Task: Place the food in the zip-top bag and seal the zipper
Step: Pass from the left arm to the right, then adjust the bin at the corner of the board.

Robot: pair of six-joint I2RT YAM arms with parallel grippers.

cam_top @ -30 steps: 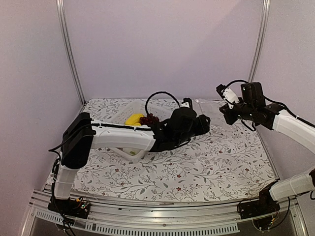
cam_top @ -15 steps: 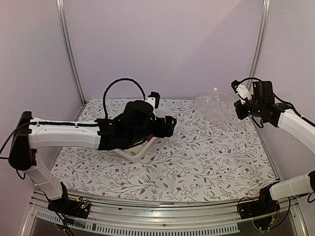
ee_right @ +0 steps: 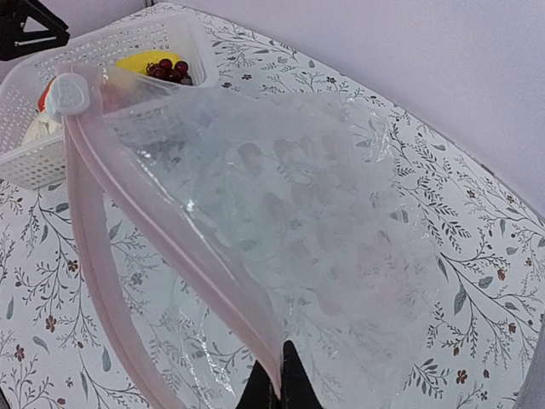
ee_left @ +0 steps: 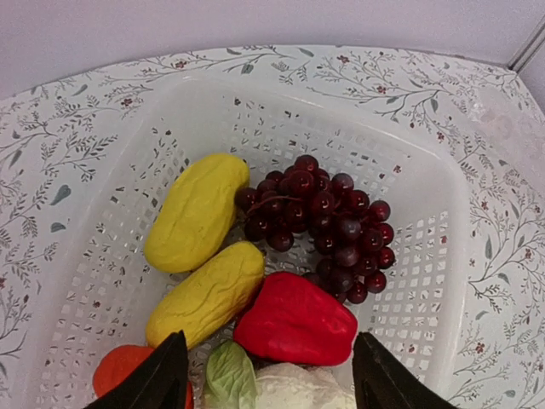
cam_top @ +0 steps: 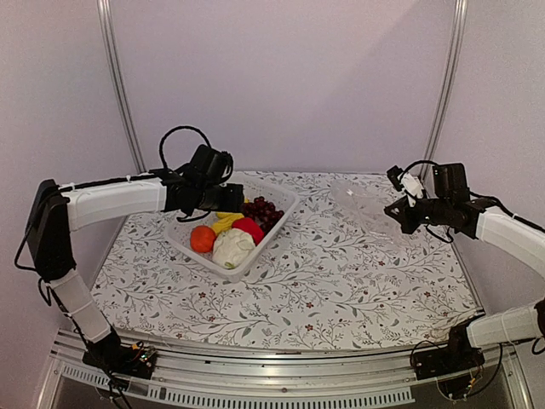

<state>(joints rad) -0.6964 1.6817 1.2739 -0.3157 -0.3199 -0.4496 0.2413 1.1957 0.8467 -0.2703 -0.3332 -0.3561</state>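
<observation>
Left claw [ee_left: 268, 385] is hovering with its fingers spread wide over the perforated basket [ee_left: 409, 192], which is sitting towards the far left corner of the bench [cam_top: 341, 281]. All the food is still lying inside: red pepper [ee_left: 294, 319], grape bunch [ee_left: 319, 217], two yellow pieces [ee_left: 197, 210], orange [cam_top: 203, 239] and cauliflower [cam_top: 232, 249]. Right claw [ee_right: 277, 388] is pinching the zip-top bag [ee_right: 289, 213] at its mouth, beside the pink zipper strip [ee_right: 128, 204], near the far right corner and well apart from the basket.

The bag is hanging from a single pinch, so its mouth is likely sagging shut; a piece carried over could strike the film and roll off.

Half a second ago the left arm was stretching across the basket and hiding the food; now it is drawn back and the food is showing. The bag is also sitting lower.
</observation>
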